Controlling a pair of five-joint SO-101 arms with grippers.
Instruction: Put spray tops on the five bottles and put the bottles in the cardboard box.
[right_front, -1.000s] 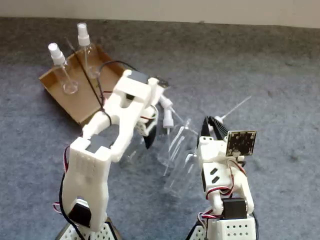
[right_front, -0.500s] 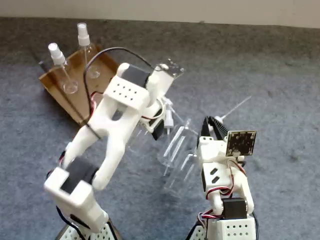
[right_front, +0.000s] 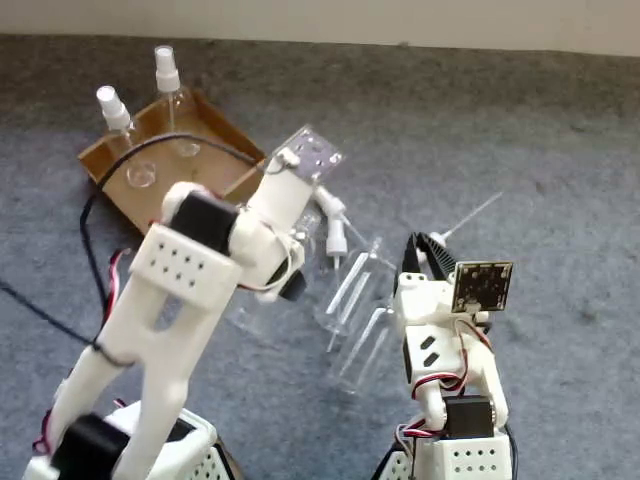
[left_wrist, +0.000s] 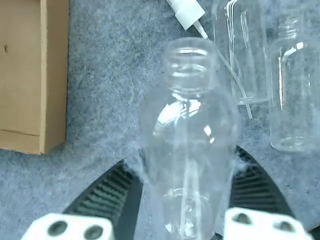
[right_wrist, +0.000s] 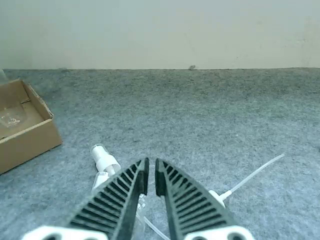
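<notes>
An uncapped clear bottle (left_wrist: 187, 125) lies between the jaws of my left gripper (left_wrist: 187, 167), which press against its sides; its neck points toward a loose spray top (left_wrist: 187, 10). In the high view the left gripper (right_front: 293, 272) sits just left of two more bare bottles (right_front: 350, 285) (right_front: 372, 340) lying on the carpet. The cardboard box (right_front: 95, 165) at the far left holds two upright bottles (right_front: 122, 135) (right_front: 172, 100) with spray tops on. My right gripper (right_wrist: 151, 164) hovers shut and empty above loose spray tops (right_wrist: 102, 157).
Grey carpet covers the table. One spray top with a long dip tube (right_front: 468, 217) lies right of the right gripper (right_front: 425, 250). Other loose tops (right_front: 335, 232) lie between the two arms. A pale wall runs along the far edge.
The left arm's elbow and base links swung back toward the near-left, while its gripper rose with the bottle. The right arm kept still.
</notes>
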